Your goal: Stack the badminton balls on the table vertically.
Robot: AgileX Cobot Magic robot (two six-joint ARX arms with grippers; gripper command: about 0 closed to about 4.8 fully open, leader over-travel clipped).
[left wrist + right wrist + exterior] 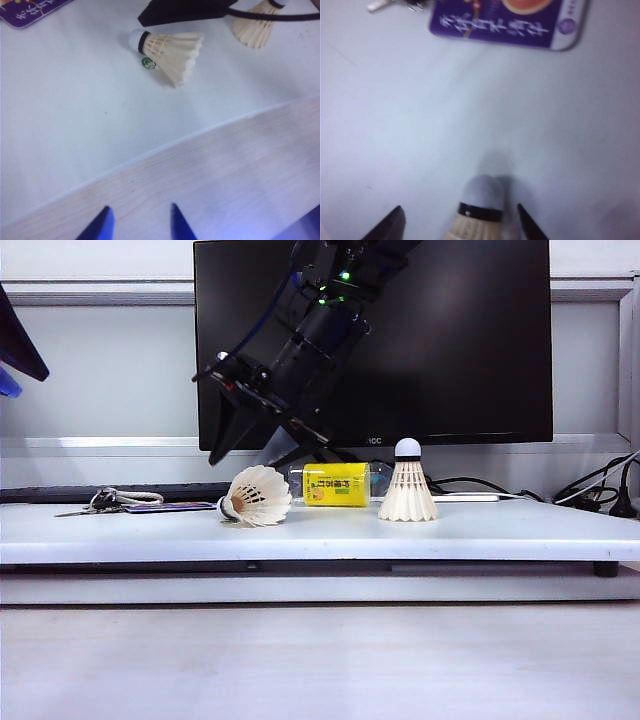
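Observation:
One badminton ball lies on its side on the white table, left of centre. The other badminton ball stands upright on its skirt to the right. My right gripper, black, hangs just above the lying one. In the right wrist view its cork tip sits between the open right gripper, fingers apart from it on either side. My left gripper, blue and open, holds nothing and hovers over the lower wood-grain surface, back from the lying ball and the upright one.
A yellow-labelled bottle lies between the two balls, in front of the black monitor. Keys and a purple card lie at the left. Cables trail at the right. The wood-grain surface lies in front.

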